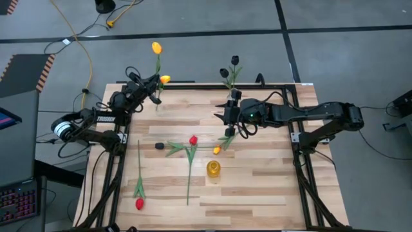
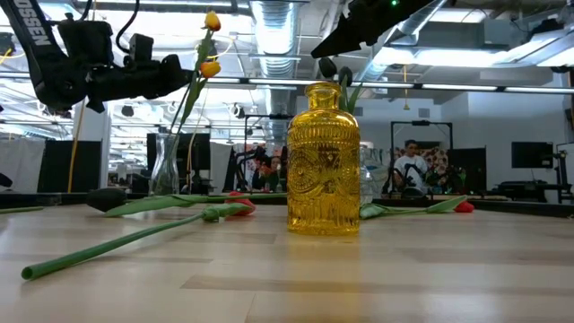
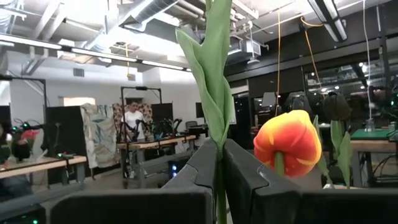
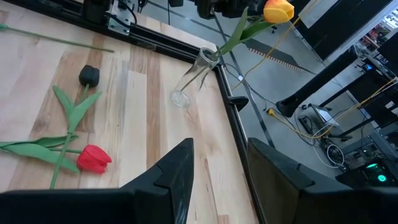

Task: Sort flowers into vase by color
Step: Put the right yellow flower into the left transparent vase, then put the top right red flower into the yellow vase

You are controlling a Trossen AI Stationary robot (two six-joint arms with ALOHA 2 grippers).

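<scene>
While left gripper [image 1: 156, 82] grips yellow tulip [image 3: 291, 142], amber vase [image 1: 213, 170] mid-table, red tulips [image 1: 192, 140] scattered

Past the parted right pincer [image 4: 217, 171] — black tulip [image 4: 89, 75], red tulip [image 4: 94, 158], clear vase [image 4: 192, 77] at the table's edge.

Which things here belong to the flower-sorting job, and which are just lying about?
Job: yellow tulips, clear vase, yellow vase, red tulips, black tulip, left hand gripping a tulip stem.
Lying about: floor cable, keyboard.

Wooden table [image 1: 270, 193] bearing loose tulips [image 1: 190, 149], a yellow vase [image 1: 213, 170].
</scene>
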